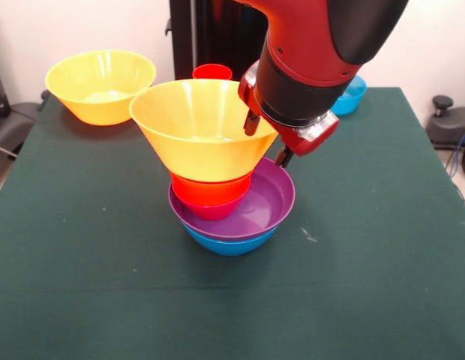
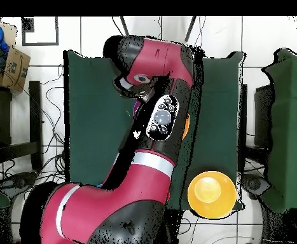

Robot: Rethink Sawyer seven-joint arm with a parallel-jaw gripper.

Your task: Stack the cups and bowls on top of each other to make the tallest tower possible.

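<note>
The tower stands mid-table in the front view: blue bowl lowest, then a wide purple bowl, a pink-red bowl, an orange-red bowl and a large yellow-orange bowl on top, tilted a little. My gripper is at that top bowl's right rim. One finger is inside the bowl and the other stands outside below the rim, with a clear gap between them. In the overhead view my arm hides the tower and the gripper.
A second large yellow-orange bowl sits at the far left, also seen in the overhead view. A red cup stands behind the tower. A light-blue bowl shows behind my arm. The other cups are out of view.
</note>
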